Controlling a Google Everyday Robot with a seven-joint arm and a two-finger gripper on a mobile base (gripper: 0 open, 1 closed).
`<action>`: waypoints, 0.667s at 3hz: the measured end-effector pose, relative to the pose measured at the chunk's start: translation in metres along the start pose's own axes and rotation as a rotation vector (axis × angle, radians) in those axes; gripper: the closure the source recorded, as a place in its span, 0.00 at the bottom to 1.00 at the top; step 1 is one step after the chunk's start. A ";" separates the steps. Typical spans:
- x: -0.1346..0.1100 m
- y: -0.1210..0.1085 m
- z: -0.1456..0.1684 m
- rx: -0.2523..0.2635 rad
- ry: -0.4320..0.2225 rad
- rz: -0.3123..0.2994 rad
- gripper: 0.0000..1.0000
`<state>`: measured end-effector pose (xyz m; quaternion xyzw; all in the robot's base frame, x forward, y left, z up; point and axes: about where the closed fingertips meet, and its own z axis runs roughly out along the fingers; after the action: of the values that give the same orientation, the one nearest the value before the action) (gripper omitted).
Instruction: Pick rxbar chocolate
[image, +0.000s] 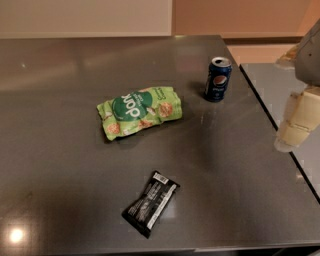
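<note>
The rxbar chocolate (151, 203) is a small flat black wrapper with white print. It lies slanted on the dark grey table (60, 150), near the front edge and a little left of the middle. My gripper (296, 125) is at the right edge of the view, cream-coloured below a grey arm segment. It hangs over the gap beside the table's right edge, far to the right of the bar and further back. It holds nothing that I can see.
A crinkled green snack bag (140, 112) lies at the table's middle, behind the bar. A blue soda can (218, 79) stands upright at the back right. A second grey surface (280, 85) adjoins on the right.
</note>
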<state>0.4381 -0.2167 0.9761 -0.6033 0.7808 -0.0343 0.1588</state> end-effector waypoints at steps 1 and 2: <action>0.000 0.000 0.000 0.000 0.000 0.000 0.00; 0.000 0.000 0.000 0.000 -0.001 -0.001 0.00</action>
<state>0.4381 -0.2164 0.9761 -0.6038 0.7804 -0.0341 0.1589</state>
